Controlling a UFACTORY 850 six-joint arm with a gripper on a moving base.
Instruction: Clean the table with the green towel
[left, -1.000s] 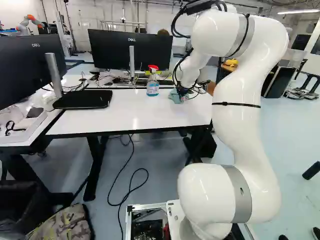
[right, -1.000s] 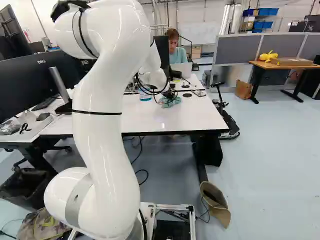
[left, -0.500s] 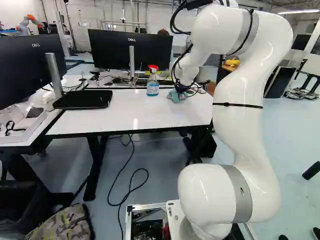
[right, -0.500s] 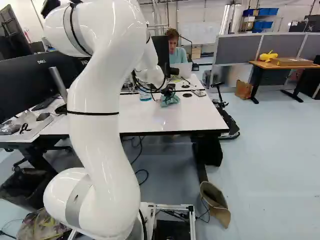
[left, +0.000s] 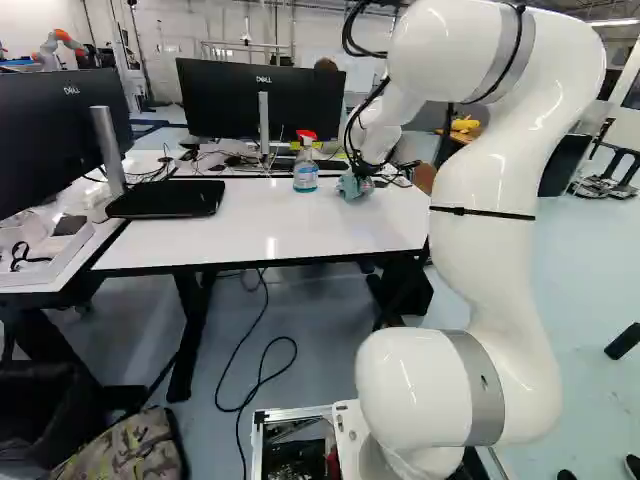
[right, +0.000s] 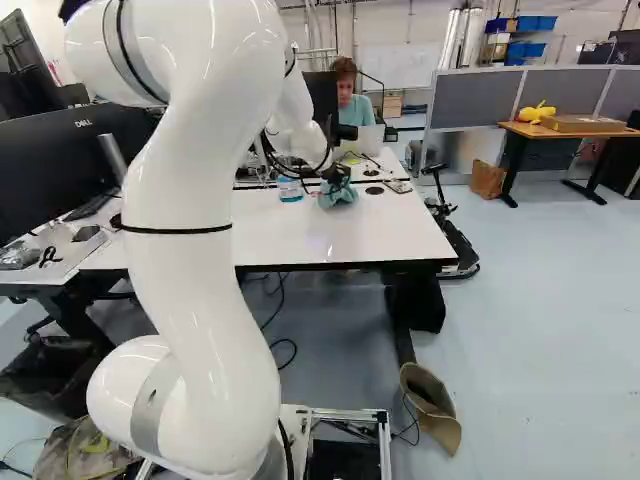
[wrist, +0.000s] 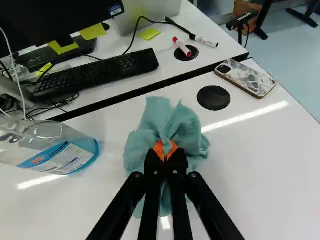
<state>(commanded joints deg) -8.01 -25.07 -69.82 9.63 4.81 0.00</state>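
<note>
The white robot arm (left: 480, 270) reaches over the white rectangular table with the black edge (left: 240, 235), and its black two-fingered gripper (right: 338, 176) points down at the table's far right part. The fingers stand narrow, nearly together, with their orange pads (wrist: 159, 150) pinching a bunched fold of the teal-green cloth towel (wrist: 187, 131). The towel spreads in loose folds around the fingertips, over the far right part of the table.

Left of the towel, near but apart from it, the clear plastic spray bottle with a blue label and red trigger (left: 305, 174) stands upright. Right of the towel is a flat black round disc (wrist: 213, 98), and farther right a phone in a marbled case (wrist: 250, 80) lies near the table's far edge.

Beyond the dark seam, on the far white table (wrist: 120, 87), lie a black keyboard (wrist: 100, 72) and, to its right, a red-capped white marker (wrist: 182, 46) across a second black disc (wrist: 190, 54).
</note>
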